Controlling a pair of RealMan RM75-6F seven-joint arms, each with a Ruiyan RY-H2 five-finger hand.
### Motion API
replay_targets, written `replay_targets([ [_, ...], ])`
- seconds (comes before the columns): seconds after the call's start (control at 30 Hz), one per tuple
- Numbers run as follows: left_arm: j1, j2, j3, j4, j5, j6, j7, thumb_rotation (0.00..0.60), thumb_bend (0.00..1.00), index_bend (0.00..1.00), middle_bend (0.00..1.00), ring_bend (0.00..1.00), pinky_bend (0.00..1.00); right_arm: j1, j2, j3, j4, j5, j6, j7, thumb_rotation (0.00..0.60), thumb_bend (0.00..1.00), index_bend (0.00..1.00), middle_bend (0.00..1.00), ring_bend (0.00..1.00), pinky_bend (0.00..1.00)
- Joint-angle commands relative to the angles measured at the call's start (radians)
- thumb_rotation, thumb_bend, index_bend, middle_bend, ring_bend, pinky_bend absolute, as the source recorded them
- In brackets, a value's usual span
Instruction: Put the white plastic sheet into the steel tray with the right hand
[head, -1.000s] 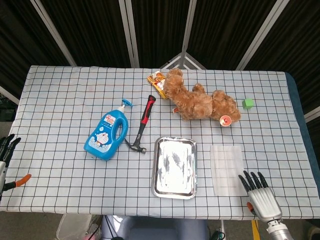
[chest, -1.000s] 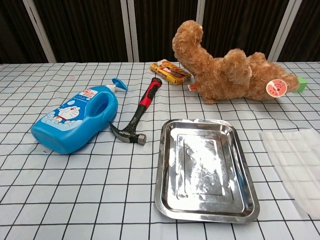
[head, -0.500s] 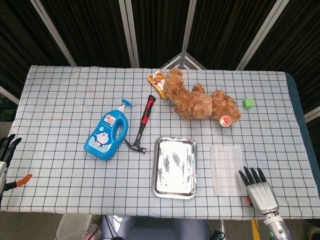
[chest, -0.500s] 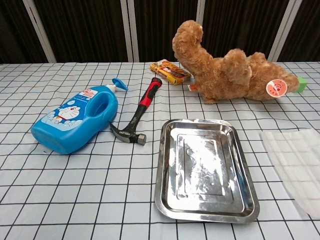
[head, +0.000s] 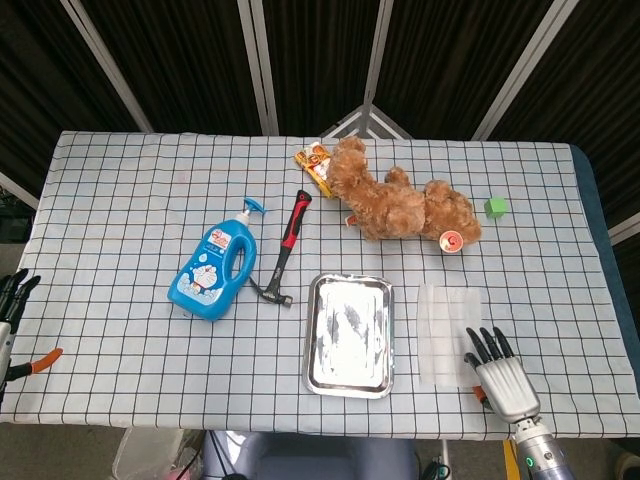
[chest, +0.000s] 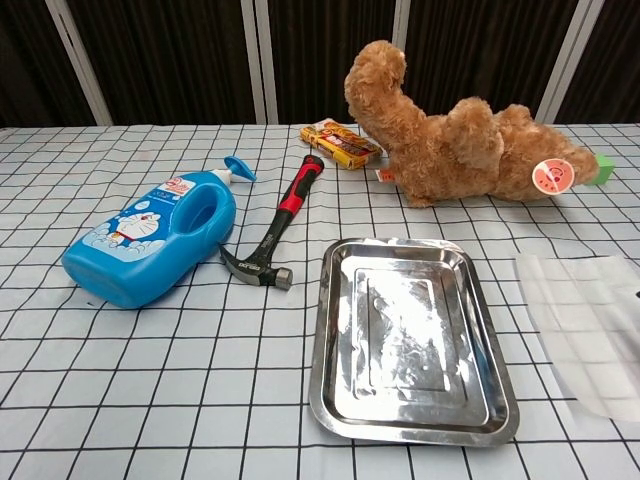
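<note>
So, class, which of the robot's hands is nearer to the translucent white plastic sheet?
The right hand: its fingertips reach the white plastic sheet's near right corner. The left hand sits at the table's far left edge, beyond the steel tray.

left hand (head: 12, 300): cut by head-view left edge, pose unreadable
white plastic sheet (chest: 590, 330): right side runs off chest view
right hand (head: 500, 375): fingertips over sheet's near corner; contact unclear
</note>
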Motion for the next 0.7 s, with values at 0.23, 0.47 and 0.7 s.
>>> replay_targets([
  [0.23,-0.002,-0.001,0.001,-0.001,-0.006,-0.008,-0.003,0.6,0.0,0.0,0.0,0.0,0.0,0.01,-0.019,0.008,0.029,0.002,0.003,0.033,0.6,0.45,0.57,0.15,0.0,0.0],
  [0.47,-0.001,0.0,0.001,-0.001,-0.005,-0.007,-0.009,0.6,0.0,0.0,0.0,0.0,0.0,0.015,-0.023,-0.005,0.039,-0.03,0.023,0.07,0.6,0.52,0.66,0.19,0.0,0.0],
  [0.7,-0.002,-0.001,0.003,0.0,-0.004,-0.008,-0.009,0.6,0.0,0.0,0.0,0.0,0.0,0.019,-0.018,-0.006,0.033,-0.048,0.044,0.096,0.6,0.52,0.66,0.19,0.0,0.0],
])
